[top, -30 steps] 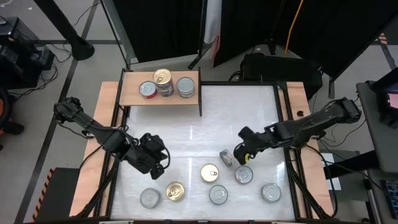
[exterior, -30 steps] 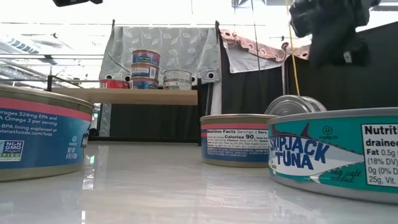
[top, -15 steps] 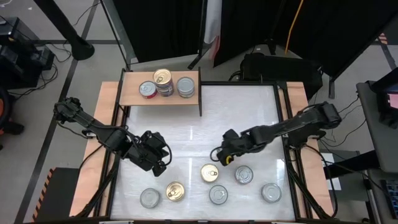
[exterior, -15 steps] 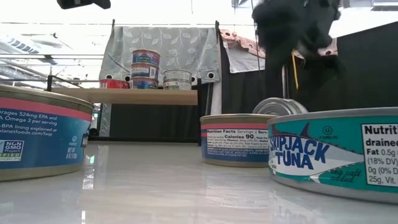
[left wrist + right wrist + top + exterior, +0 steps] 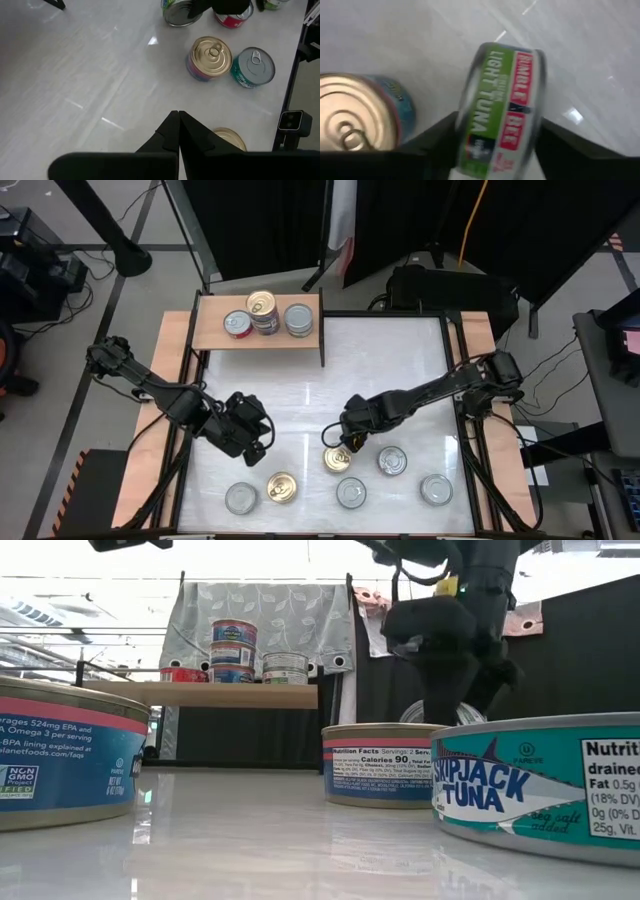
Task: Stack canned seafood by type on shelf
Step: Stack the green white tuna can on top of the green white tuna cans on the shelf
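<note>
Green-labelled tuna can (image 5: 497, 107) on edge between right claw's (image 5: 492, 145) fingers.

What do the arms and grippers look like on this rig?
Both arms are black and slender, with jointed links and dark cables along them. The left gripper is all black with tapered fingers; the right gripper is black with a small yellow marking.

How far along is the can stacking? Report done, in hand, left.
Done: six cans sit on the shelf, five of them in two stacks. In hand: the right end effector grips a green-label tuna can on edge over the table. Left: six cans lie on the table; the left end effector is shut, idle.
</note>
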Robot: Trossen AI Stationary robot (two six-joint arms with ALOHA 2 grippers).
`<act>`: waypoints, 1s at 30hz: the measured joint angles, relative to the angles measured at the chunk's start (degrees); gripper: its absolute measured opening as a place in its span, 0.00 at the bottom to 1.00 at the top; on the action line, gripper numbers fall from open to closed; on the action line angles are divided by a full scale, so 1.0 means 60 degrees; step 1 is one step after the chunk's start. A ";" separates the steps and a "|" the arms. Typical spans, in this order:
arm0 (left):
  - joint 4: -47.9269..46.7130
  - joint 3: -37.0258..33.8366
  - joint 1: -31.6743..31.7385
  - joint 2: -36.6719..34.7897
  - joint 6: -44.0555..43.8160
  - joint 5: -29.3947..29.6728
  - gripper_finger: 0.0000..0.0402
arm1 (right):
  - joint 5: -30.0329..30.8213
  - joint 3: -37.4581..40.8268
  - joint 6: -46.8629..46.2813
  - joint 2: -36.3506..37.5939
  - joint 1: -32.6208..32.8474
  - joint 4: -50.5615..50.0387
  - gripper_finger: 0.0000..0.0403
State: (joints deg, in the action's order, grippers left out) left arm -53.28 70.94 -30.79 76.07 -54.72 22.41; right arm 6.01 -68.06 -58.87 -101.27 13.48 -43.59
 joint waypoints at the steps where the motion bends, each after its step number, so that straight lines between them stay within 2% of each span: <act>1: -0.0004 0.0000 -0.0002 0.0000 -0.0006 0.0000 0.01 | -0.0037 -0.0053 0.0000 0.0000 0.0020 -0.0019 0.49; 4: -0.0004 0.0000 -0.0004 -0.0004 -0.0007 0.0000 0.01 | -0.0097 -0.0408 0.0016 0.0030 0.0021 -0.0373 0.30; 5: -0.0008 0.0000 0.0000 -0.0004 -0.0007 0.0002 0.01 | -0.0096 -0.0606 0.0163 0.0038 0.0024 -0.0612 0.28; 8: -0.0015 0.0000 0.0000 -0.0004 0.0000 0.0025 0.01 | -0.0057 -0.1657 0.0994 0.0055 -0.0049 -0.1606 0.28; 11: -0.0029 0.0000 0.0004 -0.0004 0.0002 0.0088 0.01 | 0.0262 -0.3102 0.2875 0.0069 -0.0204 -0.2146 0.28; 15: -0.0033 0.0000 0.0029 -0.0004 -0.0010 0.0375 0.01 | 0.1952 -0.5021 0.6669 0.0076 -0.0452 -0.2055 0.28; 20: -0.0033 0.0000 0.0285 -0.0004 -0.0073 0.0440 0.01 | 0.5238 -0.6250 1.3051 0.0109 -0.1123 -0.0014 0.29; 22: -0.0033 0.0000 0.0422 -0.0004 -0.0078 0.0467 0.01 | 0.5846 -0.6296 1.5123 0.0109 -0.1647 0.1310 0.33; 25: -0.0033 0.0000 0.0627 -0.0004 -0.0080 0.0521 0.01 | 0.5983 -0.6296 1.7057 0.0099 -0.2560 0.2897 0.34; 28: -0.0029 0.0000 0.0786 -0.0004 -0.0083 0.0525 0.01 | 0.5833 -0.6304 1.7692 -0.0118 -0.3483 0.3788 0.34; 30: -0.0029 0.0000 0.0843 -0.0004 -0.0084 0.0558 0.01 | 0.5145 -0.6289 1.7748 -0.0294 -0.4020 0.3708 0.33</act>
State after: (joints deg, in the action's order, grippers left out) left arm -53.45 70.94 -25.73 76.05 -55.22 25.76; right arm 36.88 -105.80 47.62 -103.04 -10.64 -21.34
